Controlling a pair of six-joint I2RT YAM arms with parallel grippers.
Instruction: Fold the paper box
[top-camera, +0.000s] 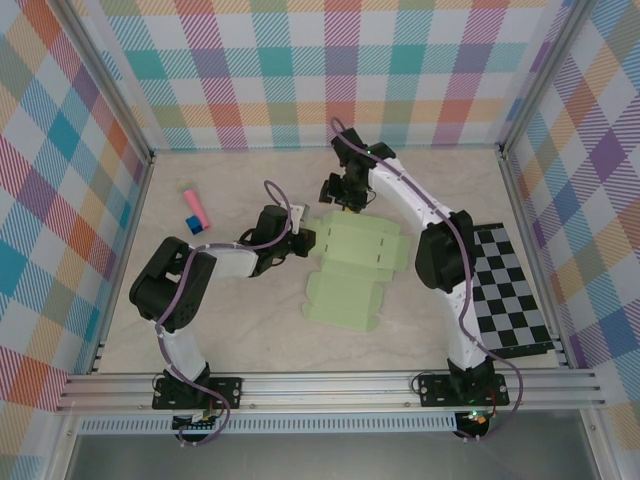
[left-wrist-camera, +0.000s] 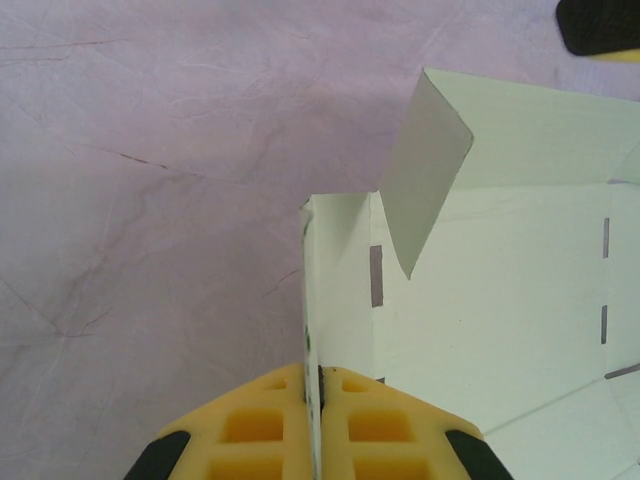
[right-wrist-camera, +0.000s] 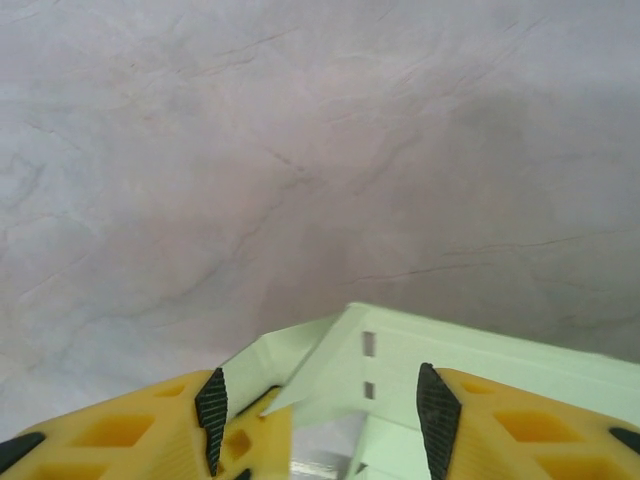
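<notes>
Between left jaws, paper box (top-camera: 352, 272) edge, upright

Pale marbled beige table (top-camera: 250, 335). Lying near its middle, a pale-green tabbed thin-card cut-out sheet (top-camera: 350, 275), left edge lifted. Far left, well apart, a small pink-and-blue stick (top-camera: 194, 208). Along the right edge, a flat black-and-white checkered board (top-camera: 512, 295).
</notes>
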